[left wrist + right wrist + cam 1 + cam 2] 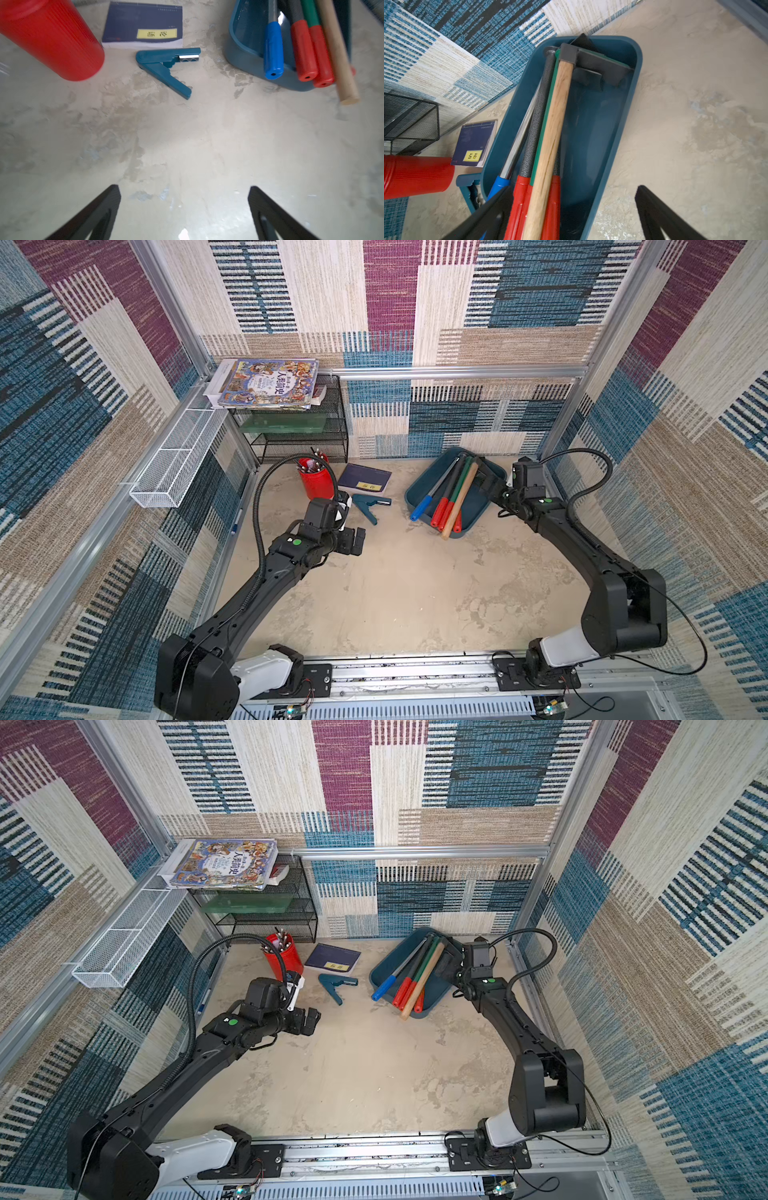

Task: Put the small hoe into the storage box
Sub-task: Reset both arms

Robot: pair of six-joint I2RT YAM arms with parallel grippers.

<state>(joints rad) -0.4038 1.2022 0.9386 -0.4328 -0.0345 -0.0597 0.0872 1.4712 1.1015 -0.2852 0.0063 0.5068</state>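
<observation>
The small hoe (459, 502) (422, 982) has a pale wooden handle (552, 133) and a dark metal head. It lies in the teal storage box (478, 506) (436, 992) (587, 135) on top of other long tools. The head sits at the box's far end, and the handle end sticks out past the near rim (336, 52). My right gripper (484, 477) (446, 963) (575, 188) hovers open over the box's right side, holding nothing. Left of centre, my left gripper (357, 539) (311, 1019) (184, 187) stands open and empty over bare table.
A blue-handled tool (422, 508) and red-handled tools (440, 510) share the box. A teal hand tool (370, 506), a dark notebook (365, 477) and a red pen cup (316, 483) lie left of it. A black mesh rack (299, 435) and a white wire basket (174, 464) stand at back left.
</observation>
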